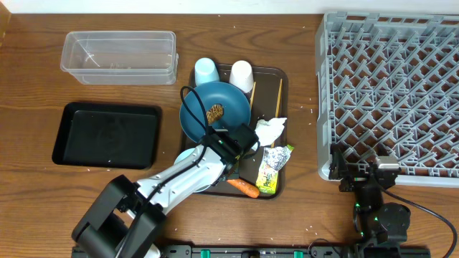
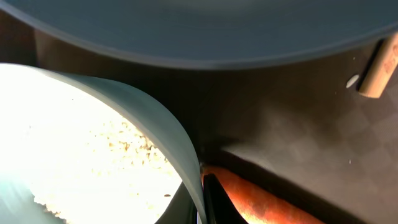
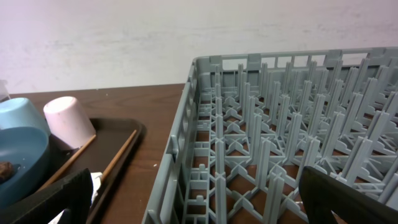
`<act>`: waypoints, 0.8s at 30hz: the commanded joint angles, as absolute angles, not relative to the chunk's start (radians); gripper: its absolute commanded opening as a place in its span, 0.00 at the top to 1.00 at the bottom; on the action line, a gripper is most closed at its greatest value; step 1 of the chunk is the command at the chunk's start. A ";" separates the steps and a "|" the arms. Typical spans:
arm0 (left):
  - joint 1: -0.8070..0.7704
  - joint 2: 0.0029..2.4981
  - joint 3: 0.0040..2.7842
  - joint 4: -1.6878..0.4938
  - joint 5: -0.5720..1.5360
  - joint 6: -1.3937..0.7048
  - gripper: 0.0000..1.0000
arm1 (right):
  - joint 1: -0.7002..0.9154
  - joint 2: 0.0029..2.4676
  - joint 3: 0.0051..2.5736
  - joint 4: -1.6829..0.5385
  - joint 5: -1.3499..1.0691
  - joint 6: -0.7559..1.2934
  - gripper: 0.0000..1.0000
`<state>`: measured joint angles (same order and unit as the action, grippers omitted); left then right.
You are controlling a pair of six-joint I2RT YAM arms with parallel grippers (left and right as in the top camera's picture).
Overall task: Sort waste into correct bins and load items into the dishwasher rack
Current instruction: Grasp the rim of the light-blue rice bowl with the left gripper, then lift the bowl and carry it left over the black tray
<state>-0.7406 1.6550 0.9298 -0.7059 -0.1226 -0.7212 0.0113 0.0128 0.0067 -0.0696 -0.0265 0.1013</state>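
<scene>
My left gripper (image 1: 233,154) reaches over the brown serving tray (image 1: 281,77). In the left wrist view its jaws (image 2: 200,198) pinch the rim of the white bowl (image 2: 155,124), which holds rice grains (image 2: 112,149). The bowl's edge (image 1: 183,156) shows under the arm. The orange carrot (image 1: 244,188) lies right beside it (image 2: 255,199). The dark-blue plate (image 1: 215,107) carries a brown food lump (image 1: 215,112). The light-blue cup (image 1: 206,70), white cup (image 1: 242,74), chopsticks (image 1: 280,95), tissue (image 1: 271,130) and wrapper (image 1: 273,166) sit on the tray. My right gripper (image 1: 366,175) is open and empty at the grey rack's (image 1: 391,93) front-left corner (image 3: 199,199).
The clear tub (image 1: 119,56) stands at the back left. The black tray (image 1: 107,135) lies in front of it. The rack (image 3: 280,143) fills the right side of the table. A chopstick end (image 2: 380,67) lies near the plate's rim.
</scene>
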 commanded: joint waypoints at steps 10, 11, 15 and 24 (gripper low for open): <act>-0.738 1.497 0.950 -0.751 -0.116 -0.717 0.94 | -0.006 0.010 0.006 -0.074 -0.027 0.092 0.01; -0.736 1.490 0.950 -0.751 -0.116 -0.717 0.94 | -0.006 0.010 0.006 -0.074 -0.027 0.092 0.01; -0.721 1.456 0.950 -0.751 -0.111 -0.720 0.94 | -0.006 0.010 0.006 -0.074 -0.027 0.092 0.01; -0.573 1.397 0.950 -0.751 0.053 -0.719 0.94 | -0.006 0.010 0.006 -0.074 -0.027 0.092 0.01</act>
